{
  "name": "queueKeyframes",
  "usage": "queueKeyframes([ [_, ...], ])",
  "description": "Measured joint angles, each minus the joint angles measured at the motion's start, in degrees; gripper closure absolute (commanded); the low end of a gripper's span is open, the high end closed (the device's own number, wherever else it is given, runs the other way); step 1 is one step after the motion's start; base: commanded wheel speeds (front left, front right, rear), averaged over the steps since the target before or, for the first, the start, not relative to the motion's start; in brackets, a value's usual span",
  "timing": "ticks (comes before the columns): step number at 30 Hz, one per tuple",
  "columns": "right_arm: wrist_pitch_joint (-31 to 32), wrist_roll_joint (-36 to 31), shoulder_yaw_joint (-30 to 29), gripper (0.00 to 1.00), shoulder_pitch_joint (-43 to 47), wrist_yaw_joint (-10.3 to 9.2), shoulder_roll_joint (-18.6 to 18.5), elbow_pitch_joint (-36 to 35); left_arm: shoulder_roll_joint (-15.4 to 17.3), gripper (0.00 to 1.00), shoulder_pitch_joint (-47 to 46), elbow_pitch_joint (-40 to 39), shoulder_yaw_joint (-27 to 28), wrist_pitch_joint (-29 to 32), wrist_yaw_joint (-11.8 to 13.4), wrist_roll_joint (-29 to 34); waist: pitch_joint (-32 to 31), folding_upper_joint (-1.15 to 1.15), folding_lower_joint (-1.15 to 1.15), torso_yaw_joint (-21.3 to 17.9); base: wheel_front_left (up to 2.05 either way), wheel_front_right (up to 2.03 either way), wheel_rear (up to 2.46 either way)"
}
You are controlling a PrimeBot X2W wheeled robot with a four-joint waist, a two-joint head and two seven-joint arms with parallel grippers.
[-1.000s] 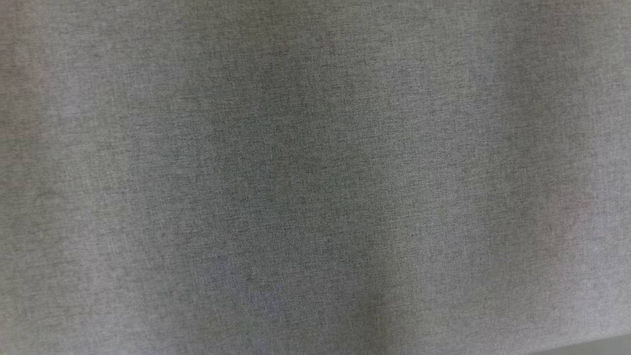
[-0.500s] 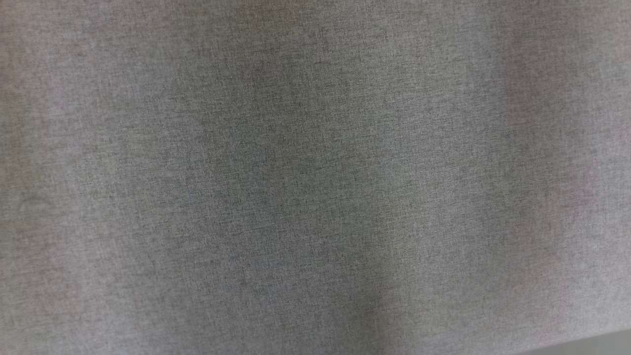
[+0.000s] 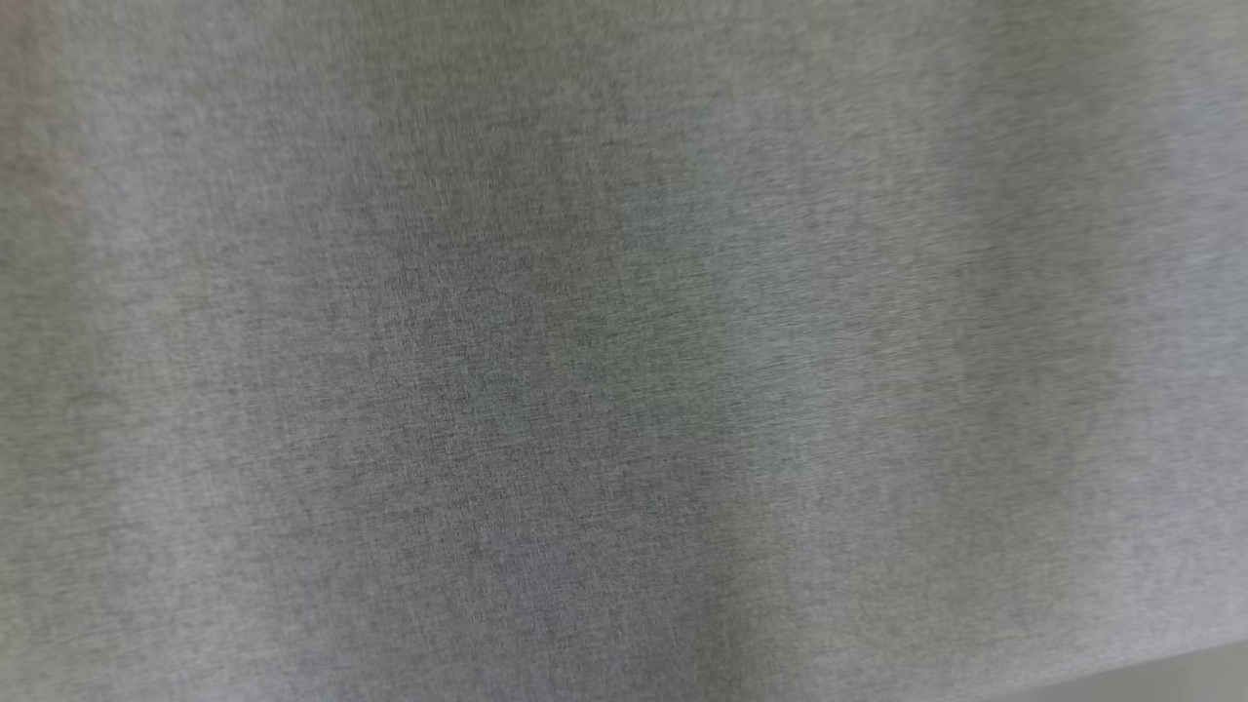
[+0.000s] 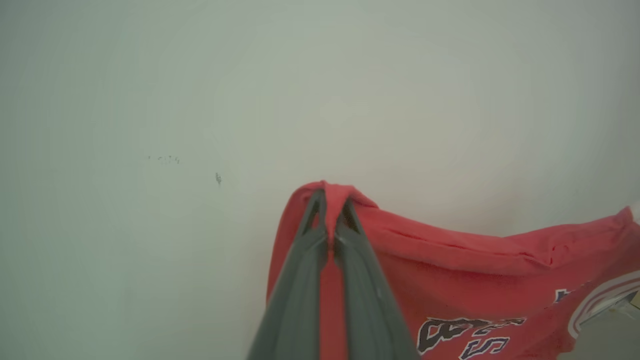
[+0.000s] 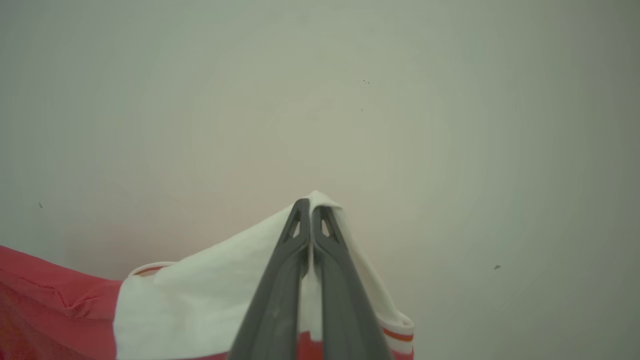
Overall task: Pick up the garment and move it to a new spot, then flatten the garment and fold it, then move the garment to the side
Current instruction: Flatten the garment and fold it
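Observation:
The garment is a red shirt with dark lettering and white sleeves. In the left wrist view my left gripper point(image 4: 330, 200) is shut on a red fold of the garment point(image 4: 450, 280), which stretches off to the right. In the right wrist view my right gripper point(image 5: 310, 205) is shut on a white part of the garment point(image 5: 200, 295), with the red body trailing to the lower left. Both pinched corners are held up in front of a pale plain surface point(image 5: 350, 100).
The head view looks closely at a grey woven fabric surface point(image 3: 624, 351), with a paler strip point(image 3: 1189, 678) at the bottom right corner. A few small dark specks point(image 4: 165, 159) mark the pale surface in the left wrist view.
The head view's grey weave has shifted slightly and blurred, so the camera has moved. Nothing else visibly differs.

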Motion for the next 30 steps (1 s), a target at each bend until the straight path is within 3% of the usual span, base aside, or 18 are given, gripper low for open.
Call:
queueKeyframes([
  [8,-2.3,9.84,5.98,1.0,22.41,0.0,-2.38,-12.93,5.83,1.0,21.89,-7.84,-0.68,-4.86,0.0,-7.4,-6.14,0.0,-0.01,-0.8,0.0,0.0,0.0],
  [13,-3.45,13.46,7.79,1.0,37.76,0.01,-6.83,-22.28,7.5,1.0,37.92,-15.04,1.54,-6.13,1.09,-9.83,-10.73,0.0,-0.01,-1.12,0.0,0.0,0.0],
  [23,-4.33,17.14,4.52,1.0,67.51,0.05,-11.52,-35.17,7.23,1.0,74.2,-39.19,10.95,-6.38,9.82,-8.78,-19.07,-0.01,-0.02,-0.83,0.0,0.0,0.0],
  [30,-4.66,17.06,-1.74,1.0,87.53,0.07,-10.05,-39.44,5.87,1.0,94.31,-48.75,15.59,-6.39,12.28,-7.98,-24.15,-0.01,-0.02,-0.41,0.0,0.0,0.0],
])
